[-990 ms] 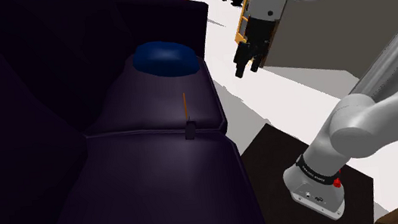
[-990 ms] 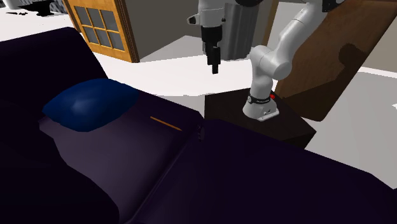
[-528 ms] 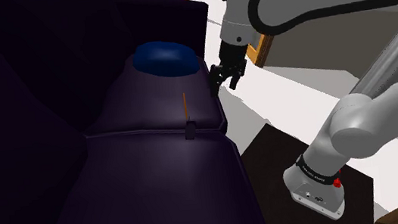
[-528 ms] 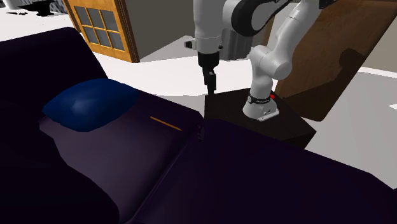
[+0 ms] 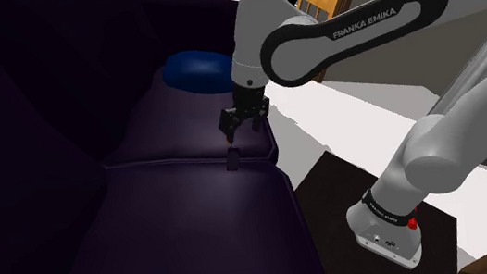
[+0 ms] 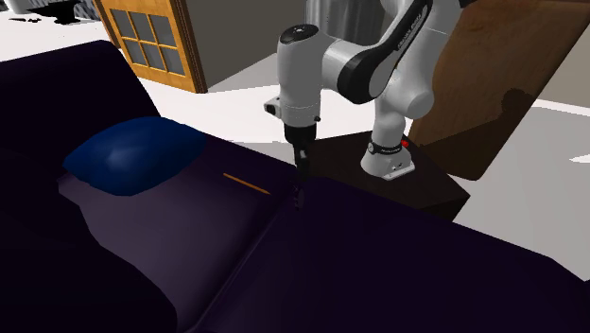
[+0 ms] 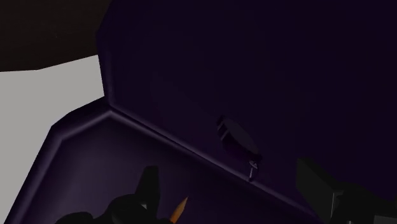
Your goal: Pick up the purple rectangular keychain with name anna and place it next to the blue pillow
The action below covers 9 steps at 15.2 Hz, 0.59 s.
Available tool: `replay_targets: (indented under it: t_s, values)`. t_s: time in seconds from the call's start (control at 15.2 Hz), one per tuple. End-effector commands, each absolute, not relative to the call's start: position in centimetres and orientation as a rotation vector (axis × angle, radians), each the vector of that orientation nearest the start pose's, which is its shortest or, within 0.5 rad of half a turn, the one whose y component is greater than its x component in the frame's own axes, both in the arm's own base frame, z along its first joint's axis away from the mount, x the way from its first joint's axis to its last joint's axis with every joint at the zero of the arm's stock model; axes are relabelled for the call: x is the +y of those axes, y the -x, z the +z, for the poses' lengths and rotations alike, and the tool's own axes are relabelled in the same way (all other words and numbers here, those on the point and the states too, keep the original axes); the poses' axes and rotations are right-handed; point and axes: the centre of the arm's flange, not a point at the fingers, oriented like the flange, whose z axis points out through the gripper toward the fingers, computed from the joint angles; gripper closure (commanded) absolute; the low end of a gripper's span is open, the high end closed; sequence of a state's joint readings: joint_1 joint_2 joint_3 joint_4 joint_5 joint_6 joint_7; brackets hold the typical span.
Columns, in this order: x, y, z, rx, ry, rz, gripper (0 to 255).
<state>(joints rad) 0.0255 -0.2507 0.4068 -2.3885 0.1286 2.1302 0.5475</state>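
the gripper (image 6: 301, 170) hangs just above the dark sofa (image 6: 378, 255) seam (orange stick (image 6: 246, 182) nearby), blue pillow (image 6: 132, 156) well apart.

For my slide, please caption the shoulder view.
Open black gripper hovers above the dark keychain on the purple sofa, near the blue pillow.

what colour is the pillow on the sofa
Dark blue pillow, clearest in the second exterior view.
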Motion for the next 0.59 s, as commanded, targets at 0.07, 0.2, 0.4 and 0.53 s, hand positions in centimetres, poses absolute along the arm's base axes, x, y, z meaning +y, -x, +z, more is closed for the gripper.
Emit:
replay_targets:
  t_s: [0.07,0.2,0.4,0.53]
  values:
    - [22.0,-42.4,38.5,0.333,3.137,0.033,0]
    - [22.0,-42.4,37.4,0.333,3.137,0.033,0]
    - [22.0,-42.3,35.8,0.333,3.137,0.033,0]
    - [22.0,-42.3,34.5,0.333,3.137,0.033,0]
